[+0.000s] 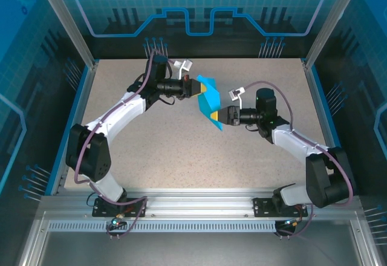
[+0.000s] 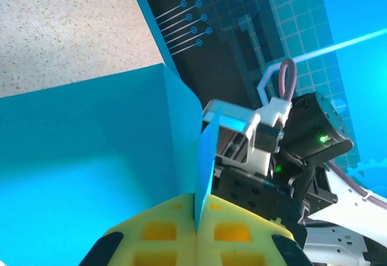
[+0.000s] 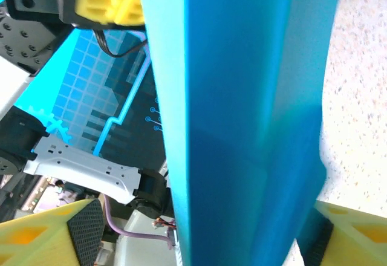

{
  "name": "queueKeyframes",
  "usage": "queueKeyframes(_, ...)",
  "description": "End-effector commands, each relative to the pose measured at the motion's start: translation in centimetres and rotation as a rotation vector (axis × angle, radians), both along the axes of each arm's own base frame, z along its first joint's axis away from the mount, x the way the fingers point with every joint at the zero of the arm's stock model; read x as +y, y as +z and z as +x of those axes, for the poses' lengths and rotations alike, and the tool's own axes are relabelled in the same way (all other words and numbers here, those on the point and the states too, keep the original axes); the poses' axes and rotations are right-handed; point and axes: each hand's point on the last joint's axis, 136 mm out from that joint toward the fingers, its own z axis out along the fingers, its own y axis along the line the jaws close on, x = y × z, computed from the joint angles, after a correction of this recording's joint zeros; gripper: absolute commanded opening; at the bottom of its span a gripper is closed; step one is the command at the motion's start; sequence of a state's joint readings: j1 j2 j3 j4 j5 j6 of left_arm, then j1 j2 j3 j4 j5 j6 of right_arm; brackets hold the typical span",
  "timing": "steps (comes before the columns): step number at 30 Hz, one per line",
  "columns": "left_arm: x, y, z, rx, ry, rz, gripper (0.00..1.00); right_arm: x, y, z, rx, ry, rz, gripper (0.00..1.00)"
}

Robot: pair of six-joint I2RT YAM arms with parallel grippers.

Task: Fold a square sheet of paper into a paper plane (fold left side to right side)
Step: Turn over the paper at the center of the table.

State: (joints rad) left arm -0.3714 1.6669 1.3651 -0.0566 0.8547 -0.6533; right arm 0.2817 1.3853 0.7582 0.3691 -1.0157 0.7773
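Here, the sheet of paper point(image 1: 210, 97) is held clear of the speckled table point(image 1: 181, 151), in the air between the two grippers, over the far middle of the surface. It is seen as bright blue and already creased, with layers folded over one another rather than lying as a flat square.

The left gripper point(image 1: 196, 87) is brought in from the left, and its yellow jaws are pressed shut on the paper's edge. In the left wrist view a thin blue layer is pinched upright in the seam between the two pads point(image 2: 163, 217), while the rest of the sheet is spread out to the left and upward from them.

The right gripper point(image 1: 216, 116) is set against the near, lower corner of the sheet from the right side. Its jaws are seen parted in the right wrist view, with the folded paper standing between them as a tall blue band. One finger point(image 3: 48, 236) is kept well apart from the paper, with open background between them. The other finger point(image 3: 357, 230) lies just beside the sheet's opposite face, and whether the paper is touched there cannot be told.
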Motion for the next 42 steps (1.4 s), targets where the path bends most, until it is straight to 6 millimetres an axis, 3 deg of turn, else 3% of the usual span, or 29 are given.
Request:
queueKeyframes(1, -0.3, 1.2, -1.6, -0.014, -0.059, -0.041, 0.01, 0.4, 1.7, 0.3, -0.044, 0.032, 0.023, 0.79)
queueKeyframes(8, -0.4, 0.6, -1.8, -0.003, -0.066, -0.038, 0.01, 0.0, 2.8, 1.0, -0.076, 0.012, 0.017, 0.63)
queueKeyframes(15, -0.4, 0.0, -1.8, 0.005, -0.071, -0.031, 0.03, -0.4, 3.1, 1.0, -0.093, -0.011, -0.005, 0.35)
queueKeyframes(20, 0.2, -0.6, -1.8, -0.015, -0.045, 0.026, 0.33, -0.8, 2.3, 0.8, -0.069, -0.036, -0.054, 0.21)
queueKeyframes(23, 1.8, -0.6, -1.6, -0.057, 0.019, 0.09, 0.53, -1.2, 0.9, 0.5, -0.045, -0.058, -0.118, 0.17)
queueKeyframes(25, 3.1, -0.2, -1.6, -0.093, 0.065, 0.122, 0.6, -1.6, 0.7, 0.6, -0.048, -0.084, -0.179, 0.15)
queueKeyframes(28, 5.5, 0.9, -1.6, -0.16, 0.172, 0.168, 0.67, -2.5, -1.0, 0.4, -0.041, -0.14, -0.361, 0.12)
queueKeyframes(32, 8.8, 2.5, -2.6, -0.279, 0.327, 0.203, 0.8, -5.0, -3.9, 0.0, -0.093, -0.242, -0.793, 0.12)
queueKeyframes(37, 12.4, 4.2, -4.0, -0.383, 0.515, 0.23, 0.92, -10.3, -5.8, 0.4, -0.176, -0.402, -1.423, 0.13)
queueKeyframes(42, 14.4, 5.1, -4.8, -0.405, 0.612, 0.261, 0.93, -10.9, -6.9, 0.9, -0.278, -0.348, -1.828, 0.13)
